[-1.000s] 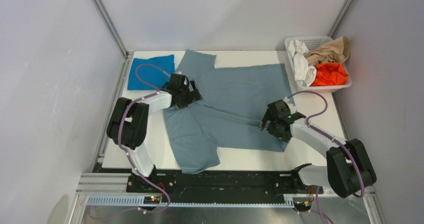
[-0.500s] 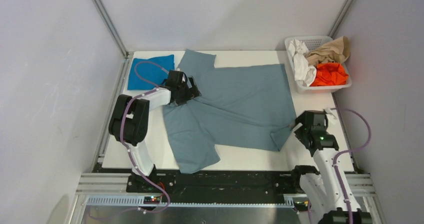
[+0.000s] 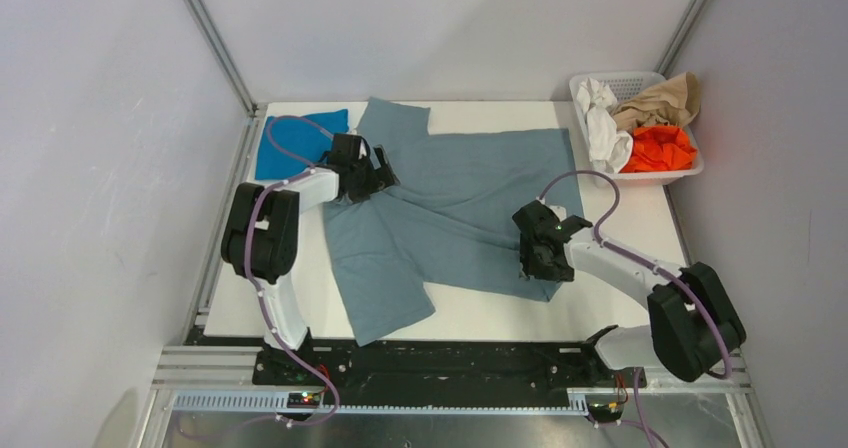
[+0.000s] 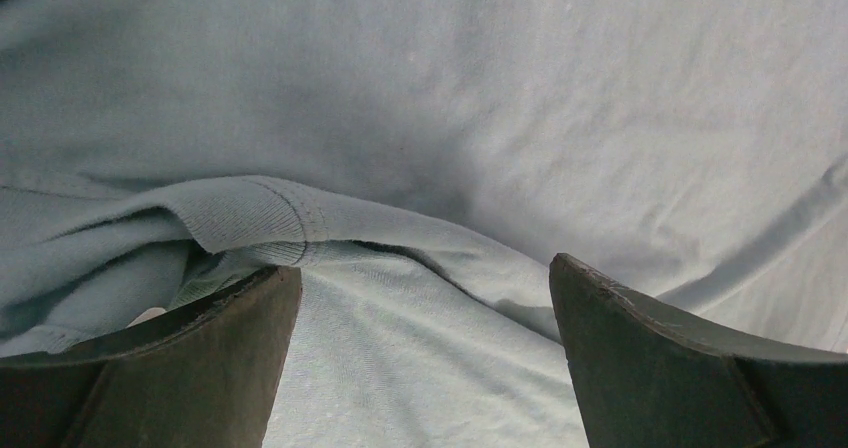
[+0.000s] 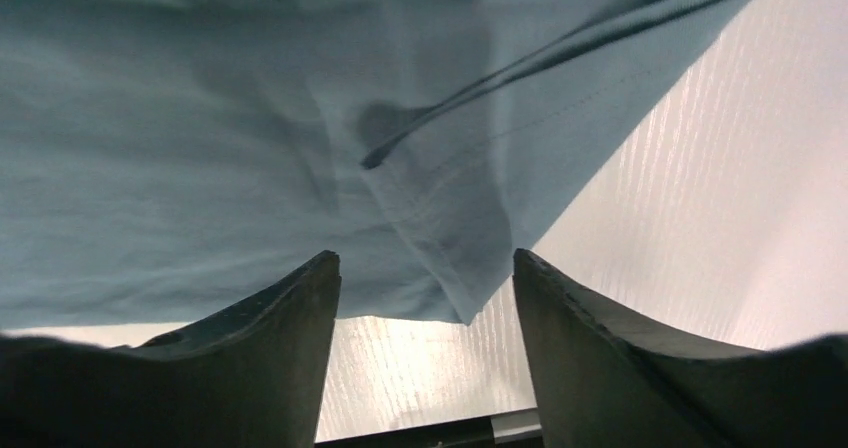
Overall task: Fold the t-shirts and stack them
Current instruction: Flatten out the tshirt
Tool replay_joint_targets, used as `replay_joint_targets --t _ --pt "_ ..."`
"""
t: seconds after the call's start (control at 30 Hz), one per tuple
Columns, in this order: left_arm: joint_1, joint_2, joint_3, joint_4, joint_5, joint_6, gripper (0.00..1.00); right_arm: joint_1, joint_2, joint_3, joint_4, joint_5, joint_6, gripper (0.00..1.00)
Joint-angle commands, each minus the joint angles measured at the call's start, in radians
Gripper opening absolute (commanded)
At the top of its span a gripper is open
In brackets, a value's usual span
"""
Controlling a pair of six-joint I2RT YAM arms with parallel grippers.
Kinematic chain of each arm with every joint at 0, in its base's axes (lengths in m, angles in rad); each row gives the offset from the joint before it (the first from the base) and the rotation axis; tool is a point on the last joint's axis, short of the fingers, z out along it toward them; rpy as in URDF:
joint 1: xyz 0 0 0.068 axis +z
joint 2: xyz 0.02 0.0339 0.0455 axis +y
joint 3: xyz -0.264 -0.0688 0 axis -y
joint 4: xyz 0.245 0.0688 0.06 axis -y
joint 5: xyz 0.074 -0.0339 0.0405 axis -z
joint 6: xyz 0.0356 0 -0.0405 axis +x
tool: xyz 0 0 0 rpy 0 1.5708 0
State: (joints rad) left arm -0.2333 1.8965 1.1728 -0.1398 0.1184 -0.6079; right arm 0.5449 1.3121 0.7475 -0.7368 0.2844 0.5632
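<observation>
Nearest to me, my right claw (image 3: 540, 258) is down low at the near-right corner of the grey-blue t-shirt (image 3: 470, 193). Through the right wrist camera I see its fingers (image 5: 250, 358) standing apart, a clear gap between them. The hem corner (image 5: 455, 268) pokes into that gap, pointing down at me, and neither pad is pressing on it. Nothing clamped here, just cloth between the tips, with the white worktop (image 3: 480, 313) showing bright beside and under the corner.

Further in and across to the left, my left claw (image 3: 368, 180) sits on the shirt's neck end. Its fingers (image 4: 680, 358) are spread as wide as they go. The ribbed collar (image 4: 250, 218) lies folded over itself, running across just beyond the left tip and into the gap, with smooth cloth beyond. A pale scrap (image 4: 150, 315) peeks out beside the left finger; it could be the neck label, but I can't tell from here. No grip on this side either, only the claw resting over the cloth.

The shirt itself lies flat across the middle of the worktop, one sleeve reaching toward the near edge, the other toward the far edge, a long crease running diagonally between my two claws.

Beyond my left claw, in the far-left corner, the bright blue t-shirt (image 3: 275, 158) lies folded flat, my arm's cable looping over it. In the far-right corner, the white basket (image 3: 650, 175) holds white, beige and orange cloth.
</observation>
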Motion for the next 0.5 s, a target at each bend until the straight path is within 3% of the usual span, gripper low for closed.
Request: replay_joint_targets --t 0.0,0.23,0.47 --pt "0.024 0.028 0.023 -0.025 -0.004 0.054 1.0 -0.01 0.054 0.042 -0.015 0.031 -0.004 0.64" --pt "0.025 0.039 0.038 -0.025 0.022 0.063 1.0 -0.019 0.133 0.047 0.097 0.039 0.012 0.54" --pt "0.024 0.036 0.034 -0.026 0.026 0.065 1.0 -0.037 0.156 0.059 0.097 0.13 0.048 0.41"
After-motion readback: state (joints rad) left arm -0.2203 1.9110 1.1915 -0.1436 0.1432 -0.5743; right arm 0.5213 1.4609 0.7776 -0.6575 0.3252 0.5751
